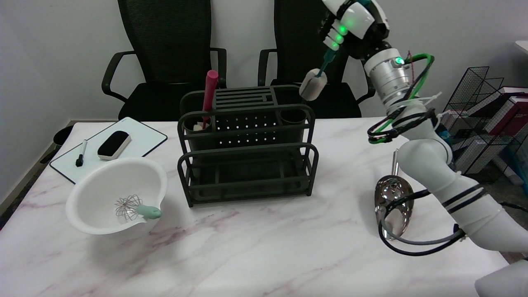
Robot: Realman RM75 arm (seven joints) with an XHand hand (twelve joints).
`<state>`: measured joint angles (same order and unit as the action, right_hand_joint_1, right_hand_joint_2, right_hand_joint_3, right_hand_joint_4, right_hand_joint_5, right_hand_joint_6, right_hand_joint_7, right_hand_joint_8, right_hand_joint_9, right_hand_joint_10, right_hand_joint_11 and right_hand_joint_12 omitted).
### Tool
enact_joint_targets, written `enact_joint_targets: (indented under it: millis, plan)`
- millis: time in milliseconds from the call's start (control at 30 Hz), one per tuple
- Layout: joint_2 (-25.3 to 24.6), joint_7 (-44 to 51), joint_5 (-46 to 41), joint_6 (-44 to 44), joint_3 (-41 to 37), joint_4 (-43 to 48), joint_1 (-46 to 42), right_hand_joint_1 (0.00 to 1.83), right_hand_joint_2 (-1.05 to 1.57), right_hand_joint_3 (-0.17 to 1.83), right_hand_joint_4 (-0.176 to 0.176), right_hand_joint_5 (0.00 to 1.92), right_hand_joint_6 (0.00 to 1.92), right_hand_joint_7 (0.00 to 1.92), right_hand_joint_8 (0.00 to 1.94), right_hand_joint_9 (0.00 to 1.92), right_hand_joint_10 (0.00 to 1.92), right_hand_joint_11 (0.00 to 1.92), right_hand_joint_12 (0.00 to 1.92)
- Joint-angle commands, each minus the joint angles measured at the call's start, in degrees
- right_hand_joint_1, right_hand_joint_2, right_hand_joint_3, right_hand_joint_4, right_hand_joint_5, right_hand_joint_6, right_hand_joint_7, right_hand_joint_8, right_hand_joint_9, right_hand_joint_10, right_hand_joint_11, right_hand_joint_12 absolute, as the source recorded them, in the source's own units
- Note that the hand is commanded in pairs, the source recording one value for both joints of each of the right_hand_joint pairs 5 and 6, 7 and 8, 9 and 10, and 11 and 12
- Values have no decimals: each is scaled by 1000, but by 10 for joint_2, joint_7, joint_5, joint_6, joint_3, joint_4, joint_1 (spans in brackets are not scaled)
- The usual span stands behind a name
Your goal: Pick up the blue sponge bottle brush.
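Note:
My right hand [350, 24] is high at the top of the head view and grips the teal handle of the sponge bottle brush [314, 86]. The brush hangs tilted, its pale grey sponge head in the air above and just right of the dark rack's right cup [293, 116]. The sponge is clear of the cup. The top of the hand is cut off by the picture's edge.
The dark dish rack [247, 144] stands mid-table, a red brush [208, 93] upright in its left cup. A white bowl [117, 198] with a whisk [136, 208] sits front left, a whiteboard [111, 146] with eraser and marker behind it. A shiny metal scoop [394, 204] lies at right.

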<state>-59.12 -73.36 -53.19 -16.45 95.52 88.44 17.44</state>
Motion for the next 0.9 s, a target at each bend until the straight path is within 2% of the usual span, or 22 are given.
enact_joint_targets:
  millis: [33,433,767,900]
  plan:
    - [-4,33,-2,-57,-131,65,-147,984,1571,390,0,1920,1920,1920,1920,1920,1920,1920,1920]
    - [-12,33,1,-156,-115,60,-258,983,1571,382,0,1920,1920,1920,1920,1920,1920,1920,1920]
    - [-11,33,38,-315,-62,54,-374,988,1571,376,0,1920,1920,1920,1920,1920,1920,1920,1920]
    - [-3,29,54,-351,-44,59,-396,988,1571,372,0,1920,1920,1920,1920,1920,1920,1920,1920]
